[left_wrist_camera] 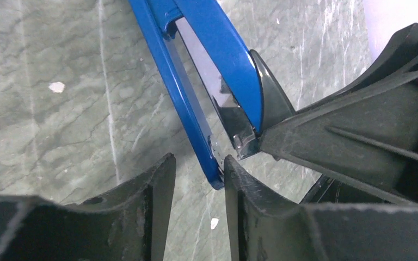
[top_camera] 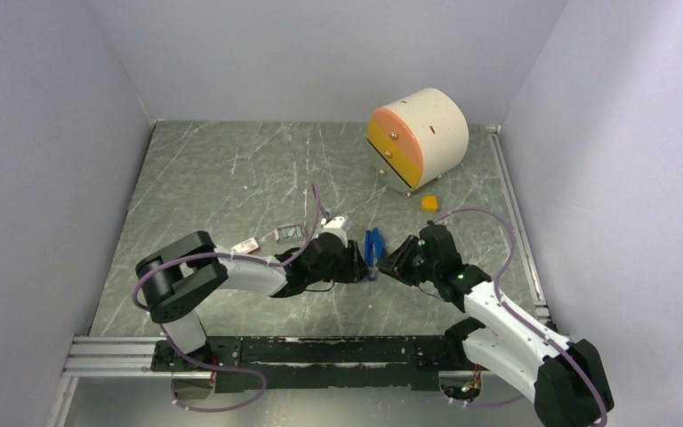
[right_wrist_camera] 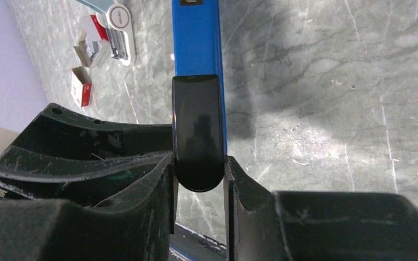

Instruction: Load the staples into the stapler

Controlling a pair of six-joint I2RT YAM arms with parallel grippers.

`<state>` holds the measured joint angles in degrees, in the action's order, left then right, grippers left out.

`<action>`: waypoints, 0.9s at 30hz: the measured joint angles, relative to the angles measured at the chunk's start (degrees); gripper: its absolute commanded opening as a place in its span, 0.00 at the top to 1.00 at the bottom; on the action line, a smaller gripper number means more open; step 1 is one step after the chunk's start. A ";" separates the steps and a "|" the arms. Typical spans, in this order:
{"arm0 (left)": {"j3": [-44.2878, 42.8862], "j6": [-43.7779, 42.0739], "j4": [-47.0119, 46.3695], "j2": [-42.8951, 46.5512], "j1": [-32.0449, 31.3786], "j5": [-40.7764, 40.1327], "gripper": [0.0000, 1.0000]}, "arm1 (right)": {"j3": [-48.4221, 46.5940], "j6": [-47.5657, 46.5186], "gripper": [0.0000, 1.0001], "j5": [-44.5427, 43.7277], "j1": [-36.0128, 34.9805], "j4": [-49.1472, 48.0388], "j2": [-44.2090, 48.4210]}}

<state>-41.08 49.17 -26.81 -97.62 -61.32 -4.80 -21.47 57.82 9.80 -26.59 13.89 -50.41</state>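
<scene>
The bright-blue stapler (top_camera: 373,249) lies mid-table between my two grippers and is hinged open. In the left wrist view its top arm (left_wrist_camera: 217,49) is spread from its thin lower arm (left_wrist_camera: 188,109). The lower arm's tip sits between my left gripper (left_wrist_camera: 198,160) fingers. It touches the right finger (left_wrist_camera: 239,179), with a gap to the left one. My right gripper (right_wrist_camera: 199,160) is shut on the stapler's black end cap (right_wrist_camera: 198,125). The grey staples (top_camera: 288,233) lie left of the stapler, apart from both grippers.
A small red-and-white box (top_camera: 247,245) lies left of the staples, and it also shows in the right wrist view (right_wrist_camera: 81,87). A pale-blue-and-white piece (top_camera: 338,222) lies by the left gripper. A cream drum with an orange-yellow face (top_camera: 418,138) and a small yellow block (top_camera: 429,203) are at the back right.
</scene>
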 measured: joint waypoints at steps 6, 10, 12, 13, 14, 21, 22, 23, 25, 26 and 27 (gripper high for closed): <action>-1.29 0.76 -0.72 -1.92 -0.39 1.36 0.95 | 0.61 -0.02 1.00 -0.13 0.00 0.13 0.48; -1.31 0.96 -0.66 -2.60 0.17 1.36 0.95 | 0.37 -0.04 1.00 -1.05 0.00 1.60 1.57; -1.27 0.94 -0.70 -3.28 0.20 1.38 0.95 | -0.57 -0.61 1.00 -2.47 0.00 3.63 1.97; -1.14 0.94 -0.83 -3.56 0.20 1.49 0.95 | -1.36 -0.96 1.00 -3.41 -0.02 5.20 2.19; -0.96 0.90 -0.87 -3.67 0.20 1.60 0.95 | -2.03 -1.20 1.00 -4.26 -0.02 6.45 2.43; 0.48 0.74 -3.45 -3.72 0.22 2.71 0.95 | -9.51 -3.52 1.00 -12.63 -0.20 15.04 3.04; 0.52 0.74 -3.69 -3.72 0.22 2.89 0.95 | -10.71 -4.04 1.00 -13.99 -0.24 15.89 2.67; 0.55 0.76 -3.89 -3.74 0.22 3.06 0.95 | -11.82 -4.48 1.00 -15.26 -0.28 16.52 2.16; 1.07 0.81 -4.63 -3.74 0.26 3.21 0.95 | -13.86 -5.44 1.00 -17.75 -0.35 17.25 0.98; 1.31 0.85 -4.74 -3.74 0.28 3.30 0.95 | -14.99 -6.10 1.00 -19.12 -0.37 17.46 0.13; 1.64 0.92 -4.87 -3.74 0.31 3.45 0.95 | -16.24 -6.84 1.00 -20.61 -0.39 17.51 -0.90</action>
<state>-39.44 50.09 -31.68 -101.36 -61.01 -1.34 -37.71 50.98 -10.81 -26.98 31.40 -51.31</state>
